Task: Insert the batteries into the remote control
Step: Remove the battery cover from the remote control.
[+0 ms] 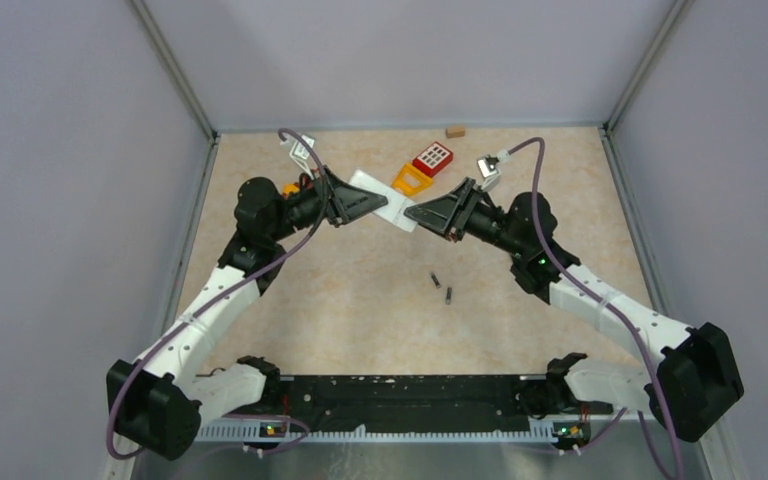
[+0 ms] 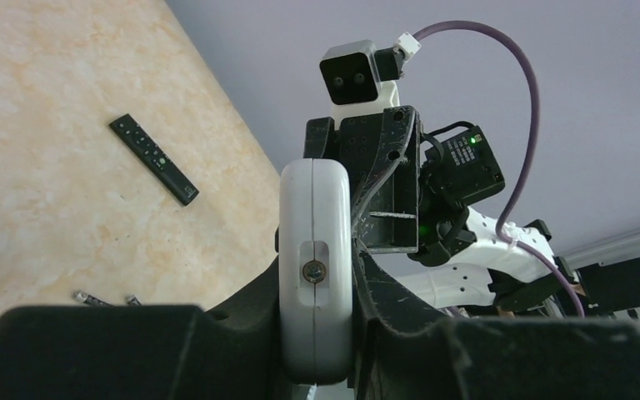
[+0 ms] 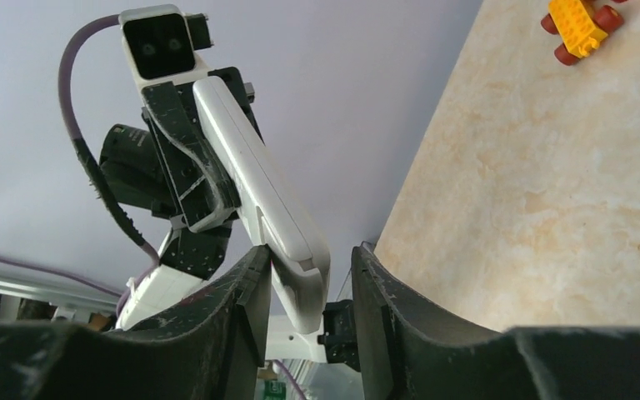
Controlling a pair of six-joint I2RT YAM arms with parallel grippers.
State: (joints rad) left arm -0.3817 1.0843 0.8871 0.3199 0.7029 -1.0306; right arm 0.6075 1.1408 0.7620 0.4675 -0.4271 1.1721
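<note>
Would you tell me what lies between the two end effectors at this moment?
A white remote spans the gap, its ends inside the left end effector and right end effector; the top view shows it best.

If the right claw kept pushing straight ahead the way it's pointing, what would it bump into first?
The remote: it sits between the right gripper's jaws. Beyond that, probably the left gripper holding its other end.

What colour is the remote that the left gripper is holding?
The remote is white; it shows best in the left wrist view.
</note>
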